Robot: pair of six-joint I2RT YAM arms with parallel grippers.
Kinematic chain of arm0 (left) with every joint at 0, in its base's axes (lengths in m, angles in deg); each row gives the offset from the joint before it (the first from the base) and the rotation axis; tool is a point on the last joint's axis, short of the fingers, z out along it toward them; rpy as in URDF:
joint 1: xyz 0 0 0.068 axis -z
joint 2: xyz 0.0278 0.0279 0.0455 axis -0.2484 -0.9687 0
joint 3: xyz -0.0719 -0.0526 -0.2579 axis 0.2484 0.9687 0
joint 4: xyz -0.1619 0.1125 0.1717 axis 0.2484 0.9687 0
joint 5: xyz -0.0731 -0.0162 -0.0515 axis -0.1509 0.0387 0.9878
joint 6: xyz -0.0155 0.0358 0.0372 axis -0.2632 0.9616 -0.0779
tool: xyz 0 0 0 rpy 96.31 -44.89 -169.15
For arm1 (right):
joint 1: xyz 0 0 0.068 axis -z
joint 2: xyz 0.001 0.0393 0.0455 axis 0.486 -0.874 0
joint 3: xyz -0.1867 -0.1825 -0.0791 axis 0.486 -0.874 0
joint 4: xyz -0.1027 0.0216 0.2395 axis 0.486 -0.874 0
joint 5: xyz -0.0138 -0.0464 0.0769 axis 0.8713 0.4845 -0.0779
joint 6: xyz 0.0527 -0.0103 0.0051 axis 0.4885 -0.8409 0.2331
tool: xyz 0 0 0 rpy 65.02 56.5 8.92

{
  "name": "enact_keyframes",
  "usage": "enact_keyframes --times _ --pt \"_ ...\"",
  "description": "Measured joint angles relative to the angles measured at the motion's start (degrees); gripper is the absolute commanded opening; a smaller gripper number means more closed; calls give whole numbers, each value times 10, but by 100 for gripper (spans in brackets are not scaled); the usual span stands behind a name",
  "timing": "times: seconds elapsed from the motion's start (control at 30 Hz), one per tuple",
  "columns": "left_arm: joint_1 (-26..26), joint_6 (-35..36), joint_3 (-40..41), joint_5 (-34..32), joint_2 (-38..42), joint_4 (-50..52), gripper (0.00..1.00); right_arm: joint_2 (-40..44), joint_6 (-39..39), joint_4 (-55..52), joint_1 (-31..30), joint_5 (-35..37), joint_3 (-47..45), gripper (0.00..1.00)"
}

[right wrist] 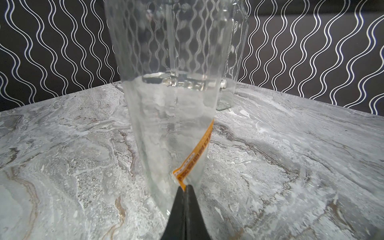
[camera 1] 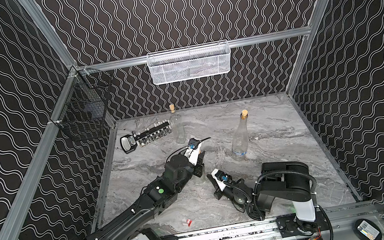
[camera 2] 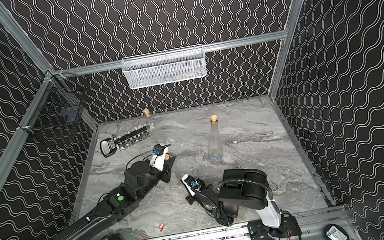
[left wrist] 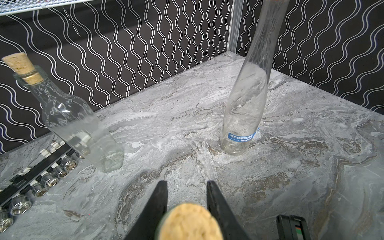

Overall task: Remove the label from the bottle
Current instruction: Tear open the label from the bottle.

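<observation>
Grey marble tabletop, boxed in by black wavy-lined walls. Only the right wrist view shows the orange label slanting across the bottle, its lower end caught in the clenched right gripper. The left wrist view shows the left gripper clamped on the neck under the cork. The bottle stands mid-table, towards the front. A tall bottle stands behind it, with bare marble to the right.

on the grey marble table, a rail of sockets lies at ten o'clock, with a corked square clear bottle upright just beside its end. a red scrap lies at six. a white mesh basket hangs at twelve, a black wire basket at ten.
</observation>
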Motion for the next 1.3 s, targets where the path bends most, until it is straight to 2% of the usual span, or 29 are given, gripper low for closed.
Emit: enact_keyframes --times 1.3 --pt "-1 31 11 53 17 1 0 10 -12 1 0 18 -9 0"
